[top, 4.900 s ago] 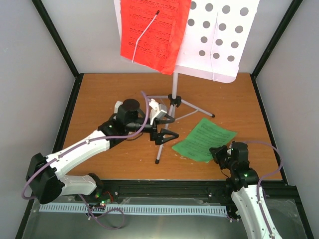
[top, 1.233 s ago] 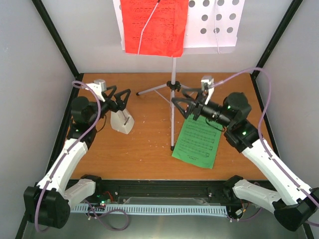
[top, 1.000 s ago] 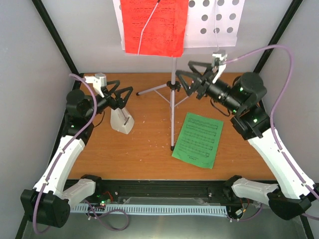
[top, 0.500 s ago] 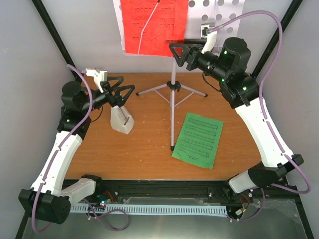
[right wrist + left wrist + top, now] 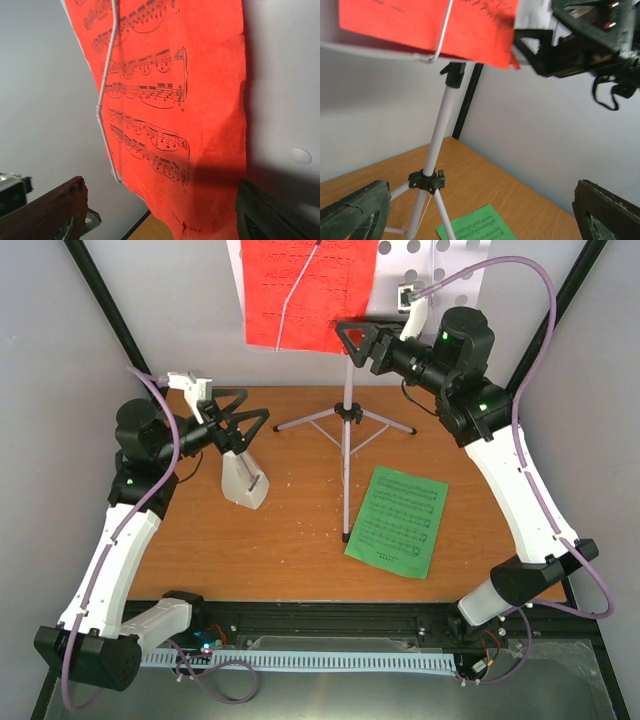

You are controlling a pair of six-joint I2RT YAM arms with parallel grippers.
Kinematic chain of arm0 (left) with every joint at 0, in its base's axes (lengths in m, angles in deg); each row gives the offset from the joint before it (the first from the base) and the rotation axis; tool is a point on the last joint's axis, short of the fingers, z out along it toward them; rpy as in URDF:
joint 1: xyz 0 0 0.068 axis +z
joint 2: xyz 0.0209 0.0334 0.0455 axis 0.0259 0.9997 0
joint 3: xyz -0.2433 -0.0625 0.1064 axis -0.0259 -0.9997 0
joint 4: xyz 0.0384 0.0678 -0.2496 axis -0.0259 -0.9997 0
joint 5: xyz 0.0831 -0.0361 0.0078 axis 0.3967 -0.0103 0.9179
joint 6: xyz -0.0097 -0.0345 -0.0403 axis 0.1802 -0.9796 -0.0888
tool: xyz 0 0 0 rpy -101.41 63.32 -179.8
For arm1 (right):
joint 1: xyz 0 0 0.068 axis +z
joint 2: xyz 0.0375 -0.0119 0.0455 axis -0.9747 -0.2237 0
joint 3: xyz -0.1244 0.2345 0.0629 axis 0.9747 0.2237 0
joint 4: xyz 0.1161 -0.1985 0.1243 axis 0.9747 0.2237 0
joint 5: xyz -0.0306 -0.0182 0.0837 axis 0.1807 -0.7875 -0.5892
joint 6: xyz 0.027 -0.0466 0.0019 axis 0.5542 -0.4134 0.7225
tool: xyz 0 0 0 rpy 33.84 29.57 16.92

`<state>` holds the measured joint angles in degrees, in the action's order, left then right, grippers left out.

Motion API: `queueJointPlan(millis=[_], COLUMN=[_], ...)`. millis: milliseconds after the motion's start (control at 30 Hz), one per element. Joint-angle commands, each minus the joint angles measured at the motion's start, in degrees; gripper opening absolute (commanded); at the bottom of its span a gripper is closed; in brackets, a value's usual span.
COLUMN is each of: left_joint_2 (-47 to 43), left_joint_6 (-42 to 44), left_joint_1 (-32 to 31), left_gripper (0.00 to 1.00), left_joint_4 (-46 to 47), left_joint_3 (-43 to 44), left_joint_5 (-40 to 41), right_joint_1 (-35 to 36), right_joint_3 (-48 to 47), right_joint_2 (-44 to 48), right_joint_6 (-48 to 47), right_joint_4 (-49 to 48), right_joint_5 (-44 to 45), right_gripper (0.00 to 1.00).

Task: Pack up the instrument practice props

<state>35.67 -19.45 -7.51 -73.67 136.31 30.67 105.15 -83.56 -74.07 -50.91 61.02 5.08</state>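
Note:
The white perforated music stand (image 5: 437,258) rises on its thin tripod (image 5: 346,440) at the back of the table, and the red page (image 5: 305,290) hangs on its left half under a wire clip. My right gripper (image 5: 353,343) is open at that page's lower right corner. In the right wrist view the red page (image 5: 165,100) fills the gap between the fingers of the right gripper (image 5: 160,215). The green page (image 5: 397,522) lies flat on the table. The white metronome (image 5: 243,480) stands at the left, with my left gripper (image 5: 247,420) open just above it.
Grey walls and black frame posts (image 5: 110,315) close in the wooden table (image 5: 290,550). The tripod's legs (image 5: 310,420) spread across the back middle. In the left wrist view the pole (image 5: 437,140) and the green page (image 5: 475,227) lie ahead of my left gripper (image 5: 477,215).
My right arm has risen from above the green page to the red page's lower edge, its jaws now open. The left gripper has lifted slightly above the metronome.

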Motion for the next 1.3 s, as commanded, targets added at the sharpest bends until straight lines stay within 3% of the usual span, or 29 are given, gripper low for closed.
queueJointPlan(millis=[0,133,467,700,1267], left_joint_2=[-1.1,-1.3,-0.9,-0.8,-1.3], left_joint_6=[0.3,0.2,0.3,-0.2,-0.9], left_joint_1=[0.3,0.3,0.3,0.3,0.3], left_gripper=[1.0,0.99,1.0,0.99,0.99], left_joint_4=[-0.2,-0.3,-0.4,-0.2,-0.1], left_joint_3=[4.1,4.1,4.1,3.9,4.1], left_joint_5=[-2.9,-3.1,-2.9,-3.0,-3.5], right_joint_1=[-0.2,-0.2,-0.2,-0.2,-0.2], right_joint_3=[-1.1,-0.9,3.3,2.4,2.2], right_joint_2=[-1.2,-1.1,3.5,0.8,-3.0], right_joint_6=[1.7,1.6,-2.0,0.6,5.3], right_joint_4=[-1.8,-2.0,-1.1,-3.0,-9.6], right_joint_5=[-1.7,-1.0,10.2,4.7,-0.1], right_gripper=[0.79,0.79,0.82,0.81,0.6])
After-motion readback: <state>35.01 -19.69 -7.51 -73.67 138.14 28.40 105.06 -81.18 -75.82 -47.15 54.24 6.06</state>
